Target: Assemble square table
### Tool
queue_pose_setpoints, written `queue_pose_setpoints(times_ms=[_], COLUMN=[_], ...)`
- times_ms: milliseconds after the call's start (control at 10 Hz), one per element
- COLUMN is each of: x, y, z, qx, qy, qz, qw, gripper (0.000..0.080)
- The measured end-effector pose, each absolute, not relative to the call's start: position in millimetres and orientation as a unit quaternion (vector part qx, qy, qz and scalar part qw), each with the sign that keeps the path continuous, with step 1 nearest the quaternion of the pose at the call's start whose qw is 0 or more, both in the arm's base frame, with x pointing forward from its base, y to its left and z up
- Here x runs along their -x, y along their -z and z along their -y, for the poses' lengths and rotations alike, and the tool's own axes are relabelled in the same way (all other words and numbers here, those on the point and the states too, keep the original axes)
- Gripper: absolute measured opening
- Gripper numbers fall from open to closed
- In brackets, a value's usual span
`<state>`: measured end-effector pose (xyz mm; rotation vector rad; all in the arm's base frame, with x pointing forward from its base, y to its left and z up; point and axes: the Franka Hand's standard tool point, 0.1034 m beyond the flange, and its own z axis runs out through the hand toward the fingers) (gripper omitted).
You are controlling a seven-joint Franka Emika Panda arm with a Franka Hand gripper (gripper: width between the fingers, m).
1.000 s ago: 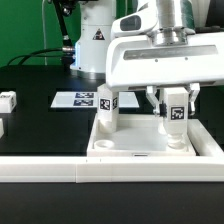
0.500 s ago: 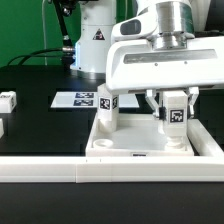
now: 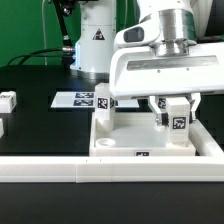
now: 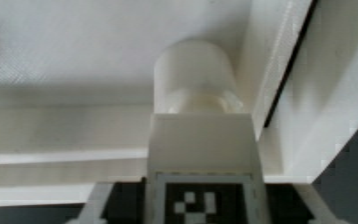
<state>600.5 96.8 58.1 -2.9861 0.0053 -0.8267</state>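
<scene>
Two legs (image 3: 106, 110) upright in rimmed tabletop (image 3: 115, 149)

Gap on the square top (image 3: 135, 136) between standing leg (image 3: 105, 111) and second leg (image 3: 177, 119) looks passable.

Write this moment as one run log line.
end effector: shut on held leg | held leg: upright at table top corner, exterior view's right | standing leg: other corner | loose legs: two, off the top

surface: black table (image 3: 35, 120) | on it: square top (image 3: 118, 150), marker board (image 3: 75, 99), loose leg (image 3: 8, 99) (exterior view's left)
</scene>
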Motion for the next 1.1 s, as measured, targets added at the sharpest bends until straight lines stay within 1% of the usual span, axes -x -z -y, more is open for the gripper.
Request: queue_pose_setpoints(times_ms=[400, 500, 600, 700, 800, 1000, 1100], x=[-601.6, -601.6, -601.6, -601.6, -601.6, -601.5, -601.9], y=[-59.1, -59.1, -59.1, -59.1, -59.1, -59.5, -66.2], z=[-96.5, -96.5, -96.5, -96.5, -96.5, -96.5, -96.9], qx=[0.962, 0.962, 0.962, 0.962, 0.962, 0.962, 0.963], qy=[0.274, 0.274, 0.274, 0.274, 0.274, 0.273, 0.269], qz=[-0.001, -0.001, -0.001, -0.001, -0.001, -0.001, -0.001], qw=[0.019, 0.019, 0.019, 0.019, 0.019, 0.019, 0.023], gripper=[0.0287, 0.0378, 0.0517, 0.0608, 0.0642, 0.0647, 0.0647])
